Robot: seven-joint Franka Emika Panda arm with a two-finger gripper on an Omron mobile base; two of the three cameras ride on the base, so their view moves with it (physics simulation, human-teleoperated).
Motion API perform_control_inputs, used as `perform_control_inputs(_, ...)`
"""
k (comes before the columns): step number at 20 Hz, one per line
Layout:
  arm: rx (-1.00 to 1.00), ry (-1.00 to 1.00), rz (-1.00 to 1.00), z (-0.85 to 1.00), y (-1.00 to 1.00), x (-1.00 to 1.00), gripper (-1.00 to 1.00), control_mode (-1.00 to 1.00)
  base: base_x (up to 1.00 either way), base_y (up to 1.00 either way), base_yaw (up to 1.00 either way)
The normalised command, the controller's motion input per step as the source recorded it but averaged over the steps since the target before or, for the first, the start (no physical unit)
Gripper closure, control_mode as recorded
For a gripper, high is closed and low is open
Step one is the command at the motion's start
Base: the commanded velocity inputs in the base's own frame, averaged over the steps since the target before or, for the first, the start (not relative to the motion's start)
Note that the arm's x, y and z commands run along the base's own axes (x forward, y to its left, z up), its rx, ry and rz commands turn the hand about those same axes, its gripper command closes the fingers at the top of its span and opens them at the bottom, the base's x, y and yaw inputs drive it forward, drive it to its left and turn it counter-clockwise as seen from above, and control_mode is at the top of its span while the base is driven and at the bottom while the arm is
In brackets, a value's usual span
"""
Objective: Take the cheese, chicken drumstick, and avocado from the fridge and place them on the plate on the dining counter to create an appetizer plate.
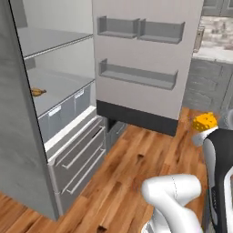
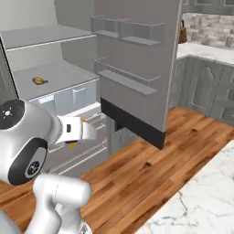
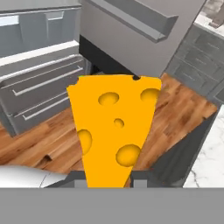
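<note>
My gripper [image 3: 110,178] is shut on the cheese [image 3: 114,129], a yellow-orange wedge with holes that stands up between the two fingers. In the left base view the cheese [image 1: 204,121] sits at the tip of the hand [image 1: 203,131], over the wooden floor in front of the open fridge [image 1: 26,150]. The chicken drumstick [image 1: 38,92] lies on a middle fridge shelf, also seen as the drumstick [image 2: 39,81] from the right. A corner of the dining counter [image 2: 201,201] shows at the lower right. The avocado and the plate are out of view.
The open fridge door [image 1: 145,59] with grey shelf bins stands ahead, its lower edge above the floor. Fridge drawers [image 1: 77,154] are to the left. Grey wall cabinets [image 2: 205,91] with a counter run along the back right. Wooden floor [image 2: 137,169] lies between fridge and island.
</note>
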Motion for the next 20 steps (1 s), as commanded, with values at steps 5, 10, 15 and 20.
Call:
perform_control_inputs(5, 0.0, 0.0, 0.0, 0.0, 0.0, 0.0, 1.0, 1.0, -0.24, 0.67, -0.68)
perform_control_inputs(10, 0.0, 0.0, 0.0, 0.0, 0.0, 0.0, 1.0, 1.0, -0.27, 0.82, -0.61)
perform_control_inputs(15, 0.0, 0.0, 0.0, 0.0, 0.0, 0.0, 1.0, 1.0, -0.83, 0.67, -0.52)
perform_control_inputs(20, 0.0, 0.0, 0.0, 0.0, 0.0, 0.0, 1.0, 1.0, -0.87, -0.09, -0.46)
